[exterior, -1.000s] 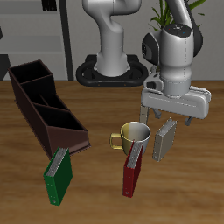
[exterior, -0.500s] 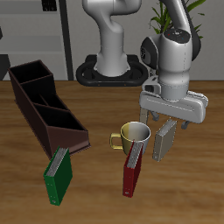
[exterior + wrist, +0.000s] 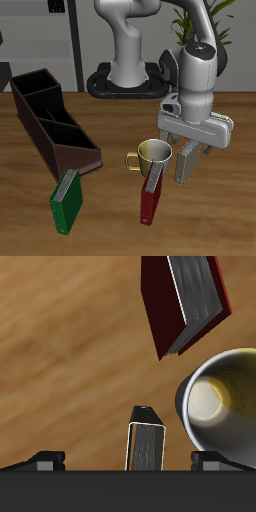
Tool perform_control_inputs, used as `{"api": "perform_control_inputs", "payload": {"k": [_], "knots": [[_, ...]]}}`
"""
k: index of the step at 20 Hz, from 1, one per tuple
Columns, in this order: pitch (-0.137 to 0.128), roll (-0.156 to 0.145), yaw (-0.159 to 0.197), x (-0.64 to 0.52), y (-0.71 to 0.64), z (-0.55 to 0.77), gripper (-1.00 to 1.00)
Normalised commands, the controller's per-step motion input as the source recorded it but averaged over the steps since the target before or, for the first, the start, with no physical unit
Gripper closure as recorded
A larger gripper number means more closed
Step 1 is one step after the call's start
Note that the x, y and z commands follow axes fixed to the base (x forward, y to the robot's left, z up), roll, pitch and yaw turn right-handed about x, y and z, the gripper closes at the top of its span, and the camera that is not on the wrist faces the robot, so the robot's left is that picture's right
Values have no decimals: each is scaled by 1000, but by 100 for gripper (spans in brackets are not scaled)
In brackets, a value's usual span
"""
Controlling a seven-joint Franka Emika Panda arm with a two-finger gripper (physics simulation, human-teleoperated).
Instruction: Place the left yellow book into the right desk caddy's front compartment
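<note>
Gripper [image 3: 190, 148] hovers above the left yellow book [image 3: 187, 160], fingers wide and empty — the reach-to-grasp step. The book stands upright beside the mug [image 3: 152, 153], long axis vertical, well apart from the right desk caddy [image 3: 52, 122]. Wrist view: book's [image 3: 146, 442] top edge centred between the fingers — next, lower and close.

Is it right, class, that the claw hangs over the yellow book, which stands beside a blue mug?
Not quite. The exterior view shows the claw over the yellow book, but the mug beside it is yellow, not blue. The wrist view shows the same mug colour.
</note>
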Motion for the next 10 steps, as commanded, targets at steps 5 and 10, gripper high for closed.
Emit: {"api": "perform_control_inputs", "payload": {"k": [5, 10], "knots": [[25, 16, -21, -14, 88, -157, -100], [21, 12, -16, 22, 101, -113, -100]]}}
